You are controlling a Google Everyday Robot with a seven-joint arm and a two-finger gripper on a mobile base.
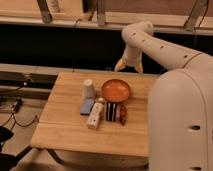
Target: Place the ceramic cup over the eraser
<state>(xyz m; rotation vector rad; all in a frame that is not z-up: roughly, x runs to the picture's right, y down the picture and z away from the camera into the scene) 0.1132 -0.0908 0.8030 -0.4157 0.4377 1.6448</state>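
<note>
The ceramic cup [88, 88], small and whitish-grey, stands upside down on the wooden table [65, 127] near its far left part. The eraser [111, 112], a black and white striped block, lies near the table's middle, just in front of the orange bowl [116, 91]. My gripper [129, 66] hangs above the table's far edge, behind the bowl and to the right of the cup. Its fingers are spread and hold nothing.
A flat blue block [87, 106] lies in front of the cup. A cream bottle-like thing [95, 114] lies between the blue block and the eraser. A dark red object [123, 114] lies right of the eraser. My white body [180, 125] fills the right side.
</note>
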